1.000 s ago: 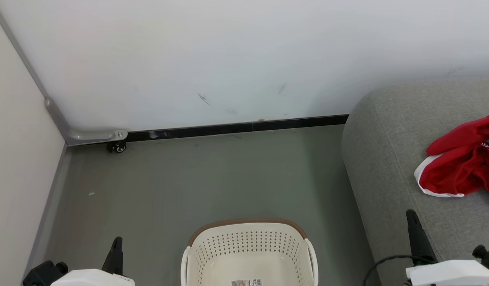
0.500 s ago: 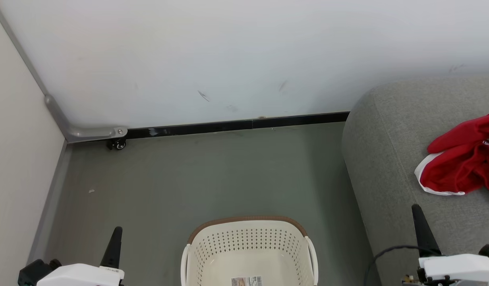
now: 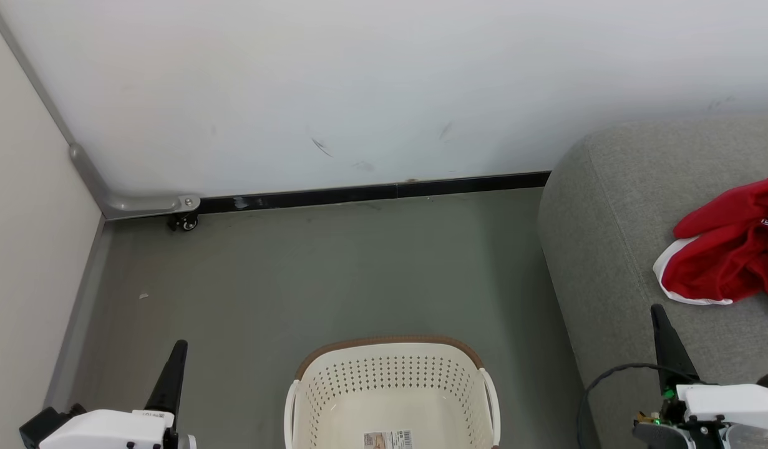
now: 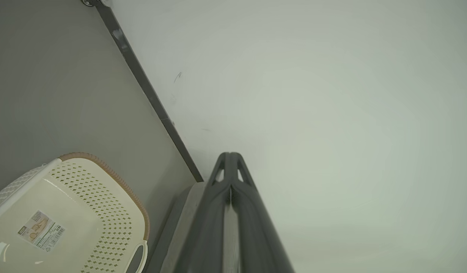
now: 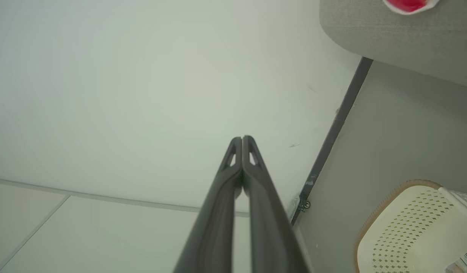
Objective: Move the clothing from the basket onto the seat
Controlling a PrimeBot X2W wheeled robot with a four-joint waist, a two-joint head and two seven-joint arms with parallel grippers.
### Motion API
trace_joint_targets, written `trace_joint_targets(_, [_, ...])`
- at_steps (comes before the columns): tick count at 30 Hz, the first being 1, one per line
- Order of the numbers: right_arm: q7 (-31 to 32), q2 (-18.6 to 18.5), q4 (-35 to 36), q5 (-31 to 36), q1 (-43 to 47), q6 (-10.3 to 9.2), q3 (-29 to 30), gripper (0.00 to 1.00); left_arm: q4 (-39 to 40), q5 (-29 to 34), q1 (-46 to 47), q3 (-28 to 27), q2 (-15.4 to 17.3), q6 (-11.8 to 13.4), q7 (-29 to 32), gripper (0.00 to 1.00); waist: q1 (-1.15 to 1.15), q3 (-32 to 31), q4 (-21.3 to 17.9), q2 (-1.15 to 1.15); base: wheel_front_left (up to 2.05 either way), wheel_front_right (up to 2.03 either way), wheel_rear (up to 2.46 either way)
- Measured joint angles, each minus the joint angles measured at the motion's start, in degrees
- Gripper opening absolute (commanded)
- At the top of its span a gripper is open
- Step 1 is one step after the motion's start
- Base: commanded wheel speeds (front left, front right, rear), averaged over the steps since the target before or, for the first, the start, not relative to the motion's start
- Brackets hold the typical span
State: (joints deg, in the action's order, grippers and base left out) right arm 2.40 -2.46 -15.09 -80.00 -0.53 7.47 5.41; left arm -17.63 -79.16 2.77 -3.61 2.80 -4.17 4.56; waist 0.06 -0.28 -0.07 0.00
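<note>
So the red clothing (image 3: 727,255) is in a crumpled heap on the grey seat (image 3: 614,249), off to the basket's right and further back. The head view's right edge chops it off, and the white lettering is too small to read. The right wrist view catches just a sliver. The basket (image 3: 390,380) sits on the floor, its near end cut off, with bare cream plastic and a barcode sticker (image 3: 388,439) showing inside. The left gripper (image 3: 179,347) hangs left of the basket, fingers pinched together on nothing. The right gripper (image 3: 658,312) is right of the basket over the seat, also pinched on nothing.
</note>
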Motion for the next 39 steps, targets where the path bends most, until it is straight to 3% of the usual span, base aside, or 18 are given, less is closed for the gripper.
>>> trace_joint_targets(16, [2.2,-0.4,-0.1,-12.7,-2.2,0.00,1.2,0.00,1.0,-12.2,1.1,-2.0,-0.7,-2.9,2.5,0.00,-0.02,0.4,0.1,0.00,0.00,0.00,0.00])
trace_joint_targets(39, [2.7,-0.4,-0.1,-12.9,-2.2,0.00,1.2,0.00,1.3,-12.5,1.1,-1.9,-0.8,-2.9,2.5,0.00,-0.03,0.4,0.1,0.00,0.00,0.00,0.00])
